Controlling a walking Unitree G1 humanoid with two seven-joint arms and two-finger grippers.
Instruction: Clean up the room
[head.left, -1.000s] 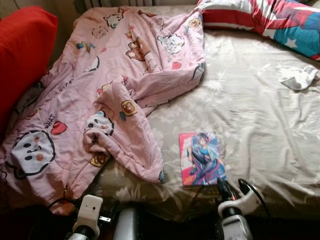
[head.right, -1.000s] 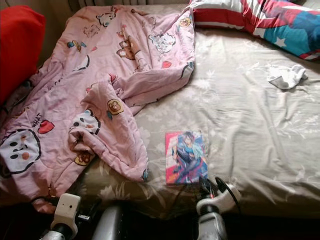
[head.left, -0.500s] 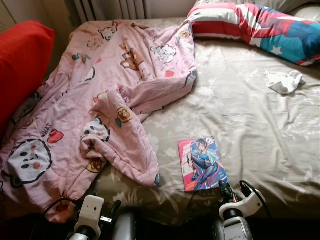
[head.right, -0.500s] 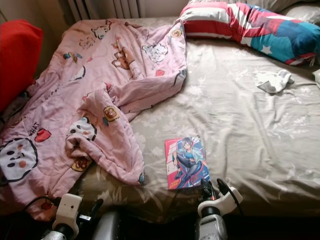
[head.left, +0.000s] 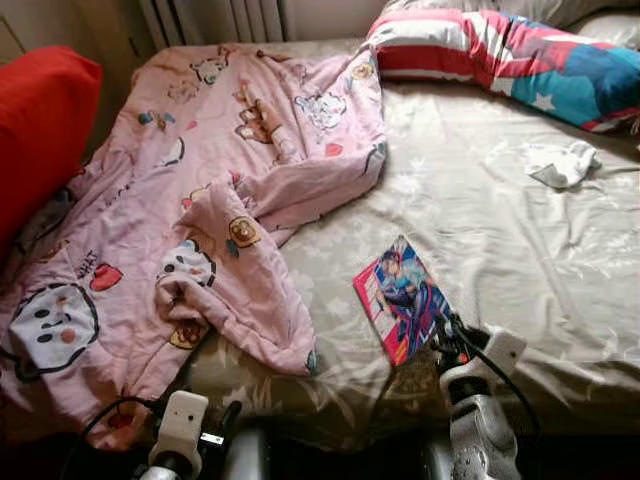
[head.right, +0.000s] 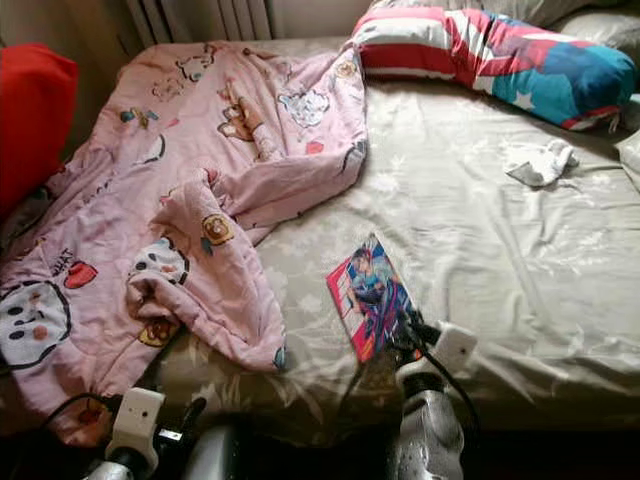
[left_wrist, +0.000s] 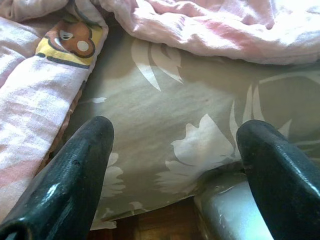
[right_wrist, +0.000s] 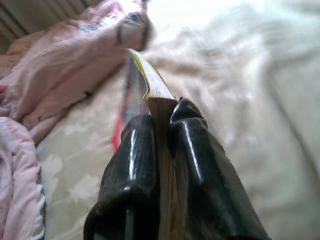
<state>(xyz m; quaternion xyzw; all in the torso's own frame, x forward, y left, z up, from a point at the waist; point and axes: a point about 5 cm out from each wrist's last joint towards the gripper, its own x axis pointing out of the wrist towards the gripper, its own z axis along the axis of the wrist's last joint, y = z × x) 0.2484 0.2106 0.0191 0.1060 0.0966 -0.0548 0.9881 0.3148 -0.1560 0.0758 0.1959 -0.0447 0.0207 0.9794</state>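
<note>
Right arm: a silver cylindrical forearm ending in a white wrist housing, with a black cable looping beside it and the right gripper formed of two long, glossy black fingers with rounded tips. Left arm: a white boxy wrist module bearing a small round dark opening, a black cable curving along it, and the left gripper with similarly thick, shiny black fingers.

Bed carrying bedding and a few loose things

A pink blanket, striped pillow and white cloth are lying on its beige sheet.
</note>
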